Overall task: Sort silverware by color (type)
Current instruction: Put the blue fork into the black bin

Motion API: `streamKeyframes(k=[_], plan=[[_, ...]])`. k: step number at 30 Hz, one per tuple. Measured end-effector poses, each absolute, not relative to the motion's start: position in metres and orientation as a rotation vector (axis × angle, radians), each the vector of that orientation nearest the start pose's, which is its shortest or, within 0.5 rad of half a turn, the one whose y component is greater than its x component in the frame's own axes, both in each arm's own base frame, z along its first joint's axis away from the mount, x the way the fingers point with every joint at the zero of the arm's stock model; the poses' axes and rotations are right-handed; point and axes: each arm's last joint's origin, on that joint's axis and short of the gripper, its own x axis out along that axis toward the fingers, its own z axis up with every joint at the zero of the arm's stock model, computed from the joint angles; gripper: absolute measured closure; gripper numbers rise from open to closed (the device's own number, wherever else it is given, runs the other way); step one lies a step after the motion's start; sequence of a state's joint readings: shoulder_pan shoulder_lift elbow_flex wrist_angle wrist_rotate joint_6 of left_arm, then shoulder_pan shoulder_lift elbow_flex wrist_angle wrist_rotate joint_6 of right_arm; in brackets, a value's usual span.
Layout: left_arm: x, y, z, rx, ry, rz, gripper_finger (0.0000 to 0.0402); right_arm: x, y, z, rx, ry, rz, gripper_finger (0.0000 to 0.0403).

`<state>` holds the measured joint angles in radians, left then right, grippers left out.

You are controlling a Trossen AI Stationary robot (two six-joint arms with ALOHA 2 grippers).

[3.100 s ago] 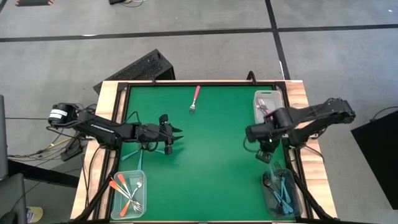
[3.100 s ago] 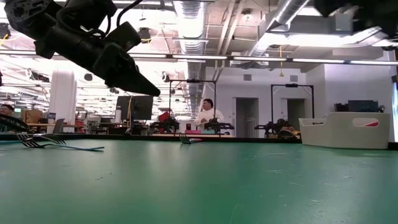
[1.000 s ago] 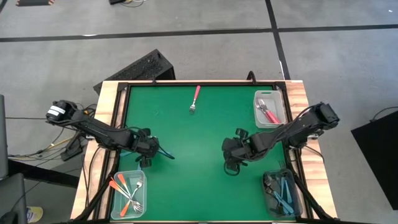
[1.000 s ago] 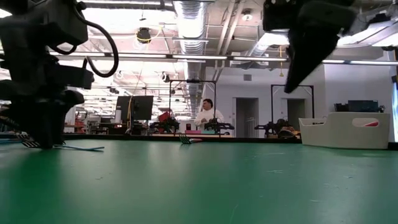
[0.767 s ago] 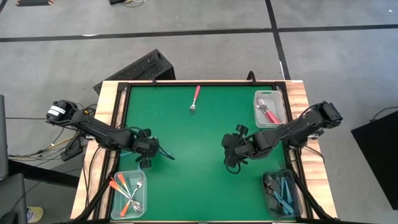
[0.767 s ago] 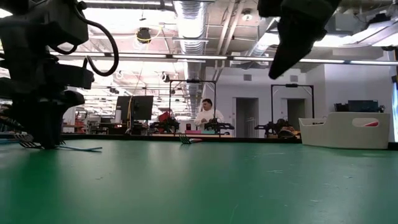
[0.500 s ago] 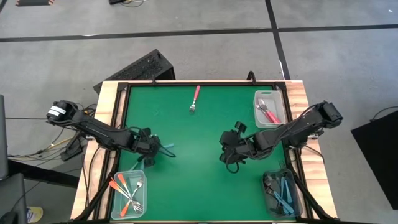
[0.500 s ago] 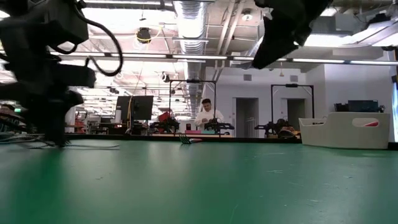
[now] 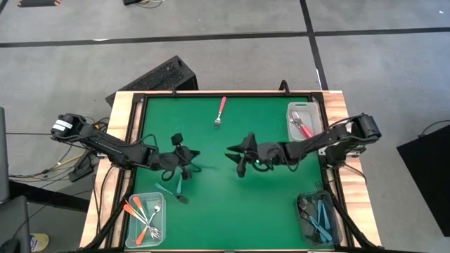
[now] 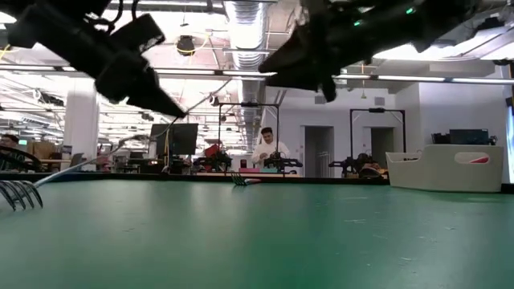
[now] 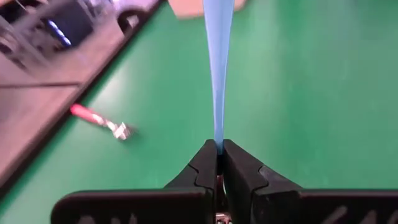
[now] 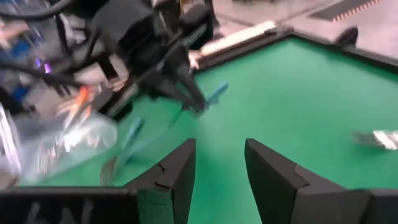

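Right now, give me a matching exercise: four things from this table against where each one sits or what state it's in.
Things:
1. left gripper
2. right gripper
3. pink-red fork
4. orange forks

States:
A. lying loose on the green mat, far side
B. open, holding nothing
C. in the clear bin at the near left corner
D. shut on the light blue fork

Pairs: 1-D, 2-B, 3-A, 4-C
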<state>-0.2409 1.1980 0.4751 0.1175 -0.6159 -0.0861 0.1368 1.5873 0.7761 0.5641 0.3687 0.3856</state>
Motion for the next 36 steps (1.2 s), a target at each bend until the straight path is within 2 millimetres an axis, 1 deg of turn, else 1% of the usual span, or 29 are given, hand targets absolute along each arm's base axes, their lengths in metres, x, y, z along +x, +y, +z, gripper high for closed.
streamKeyframes(k=[3,6,12,14,16,19,25,31,36], plan=[[0.224,-0.037,0.186,0.176,0.473,0.404,0.0401,0.335,0.03,0.204,0.325,0.169,-0.286,0.0239],[0.228,-0.037,0.191,0.182,0.415,0.418,0.0401,0.343,0.031,0.196,0.307,0.163,-0.28,0.0233],[0.237,-0.04,0.195,0.21,0.324,0.41,0.0401,0.359,0.034,0.186,0.256,0.065,-0.256,0.0209],[0.24,-0.04,0.195,0.22,0.306,0.409,0.0401,0.36,0.034,0.187,0.244,0.036,-0.251,0.02],[0.241,-0.041,0.195,0.226,0.293,0.407,0.0401,0.362,0.034,0.193,0.235,0.003,-0.247,0.0193],[0.242,-0.041,0.196,0.216,0.277,0.413,0.0401,0.361,0.034,0.196,0.229,-0.005,-0.249,0.0191],[0.245,-0.04,0.198,0.171,0.233,0.417,0.0401,0.367,0.034,0.204,0.235,-0.036,-0.245,0.0204],[0.254,-0.04,0.186,0.179,0.239,0.408,0.0401,0.368,0.034,0.205,0.203,-0.028,-0.246,0.0221],[0.26,-0.041,0.184,0.197,0.197,0.407,0.0401,0.368,0.032,0.204,0.206,-0.024,-0.254,0.0243]])
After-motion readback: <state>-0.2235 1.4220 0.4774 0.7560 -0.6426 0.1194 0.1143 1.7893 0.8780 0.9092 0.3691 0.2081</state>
